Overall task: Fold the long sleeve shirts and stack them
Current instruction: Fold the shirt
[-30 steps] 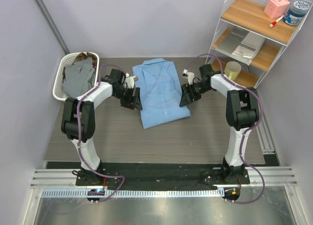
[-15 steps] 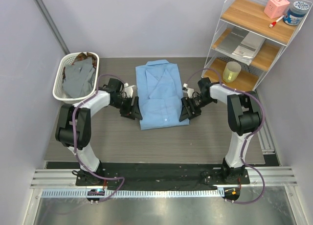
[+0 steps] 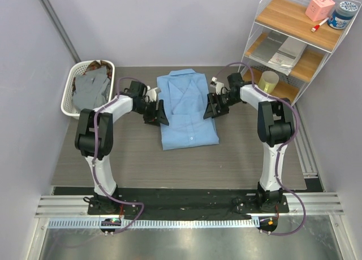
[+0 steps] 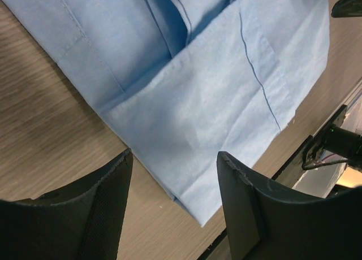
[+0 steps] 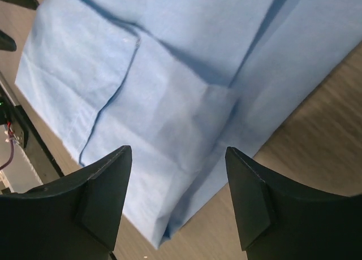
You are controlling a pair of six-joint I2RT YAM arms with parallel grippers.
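A light blue collared long sleeve shirt (image 3: 188,113) lies folded into a narrow rectangle in the middle of the table, collar at the far end. My left gripper (image 3: 158,112) hangs open at its left edge. My right gripper (image 3: 210,108) hangs open at its right edge. In the left wrist view the open left gripper (image 4: 174,155) frames a lower corner of the shirt (image 4: 203,96), holding nothing. In the right wrist view the open right gripper (image 5: 178,150) is above the shirt's folded edge (image 5: 169,79), also empty. A grey shirt (image 3: 90,90) and a brown one (image 3: 92,65) lie in the basket.
A white laundry basket (image 3: 67,99) stands at the far left of the table. A wire shelf unit (image 3: 257,20) stands at the far right with a yellow cup (image 3: 269,81), papers, a pink box and a jar on it.
Both grippers slid down the shirt's sides and came back toward its far half. The shirt now lies straighter.
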